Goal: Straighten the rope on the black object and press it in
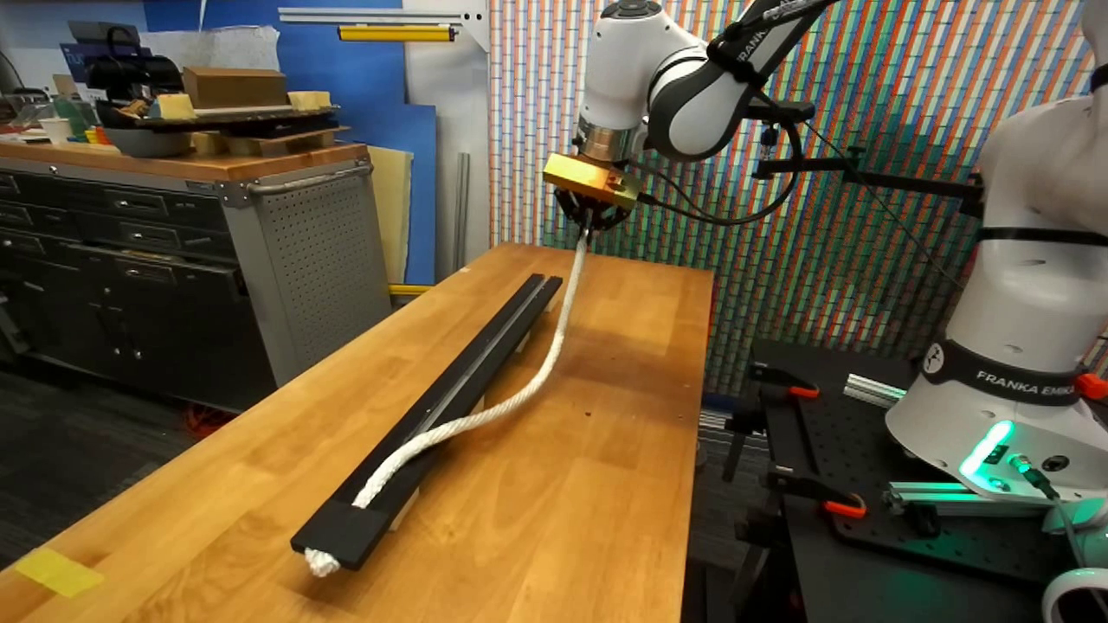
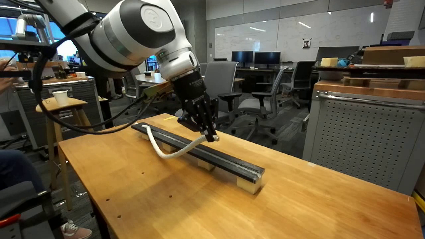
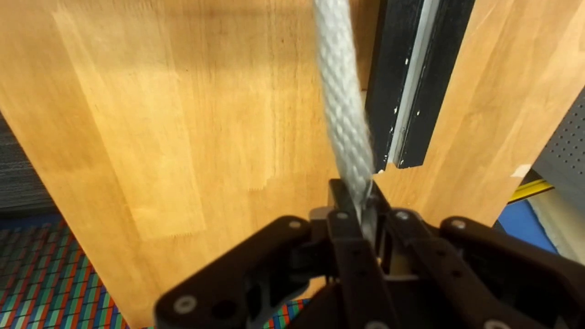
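Wooden table [image 1: 597, 484], we record, bears a long black bar [image 1: 454, 389] set lengthwise along it. In an exterior view, a drawer cabinet [image 1: 312, 251] stands past the table's edge, well apart from the bar, and yellow tape [image 1: 59, 571] lies apart from the bar's nearer end. From under the end plate [image 1: 342, 523] there, we see the white rope [image 1: 541, 378] cross the bar's top, swing out over its side and climb to the gripper [image 1: 589, 223], which stands above the level of the bar and clear of it. A short tail of rope shows past the plate.

In an exterior view, the bar sits on pale blocks [image 2: 249, 185], with office chairs [image 2: 219, 83] well beyond it. We note the rope bowing out beside the bar, its free tip protruding just past the fingertips [image 2: 210, 136]. Whether the lowest bend touches the table, we cannot tell.

In the wrist view, the rope passes beside the bar's opposite end and runs between the jaws. We find these drawn together on it, parted only by its thickness. A pale strip [image 3: 414, 77] runs along the bar's middle.
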Robot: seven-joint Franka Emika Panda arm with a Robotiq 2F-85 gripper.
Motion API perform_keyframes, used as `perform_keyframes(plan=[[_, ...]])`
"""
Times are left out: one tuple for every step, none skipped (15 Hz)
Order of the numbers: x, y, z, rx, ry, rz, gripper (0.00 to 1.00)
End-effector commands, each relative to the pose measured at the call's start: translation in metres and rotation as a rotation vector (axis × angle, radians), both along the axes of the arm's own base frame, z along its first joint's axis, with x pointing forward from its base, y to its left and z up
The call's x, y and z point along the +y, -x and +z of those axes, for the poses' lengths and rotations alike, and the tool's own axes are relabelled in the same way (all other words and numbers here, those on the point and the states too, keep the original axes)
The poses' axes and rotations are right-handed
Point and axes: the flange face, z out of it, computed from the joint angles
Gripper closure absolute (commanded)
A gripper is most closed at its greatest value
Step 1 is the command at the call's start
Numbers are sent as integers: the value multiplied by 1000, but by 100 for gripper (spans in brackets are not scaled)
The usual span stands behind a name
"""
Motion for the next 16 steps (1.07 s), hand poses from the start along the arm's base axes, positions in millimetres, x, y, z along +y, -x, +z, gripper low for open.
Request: perform_keyframes(plan=[[0,4,27,-38,0,-23,97],[1,3,32,-56,-6,-29,97],[1,3,37,-71,-11,-33,97],[0,3,42,-86,-18,-40,97],[0,3,46,-99,-24,-47,97],[0,3,51,-113,-32,-57,97],[-1,3,55,-128,-44,-72,97],[-1,3,58,-139,-55,-79,97],[-2,3,62,-155,-62,-98,97],[-2,2,64,-165,-72,-106,97],[-3,1,67,-182,-84,-120,97],[-3,1,69,-197,-99,-132,97],[-3,-1,71,-209,-116,-141,97],[-2,-3,72,-222,-129,-148,97],[-2,-5,73,-234,-139,-155,97],[-2,-6,74,-247,-149,-164,97]])
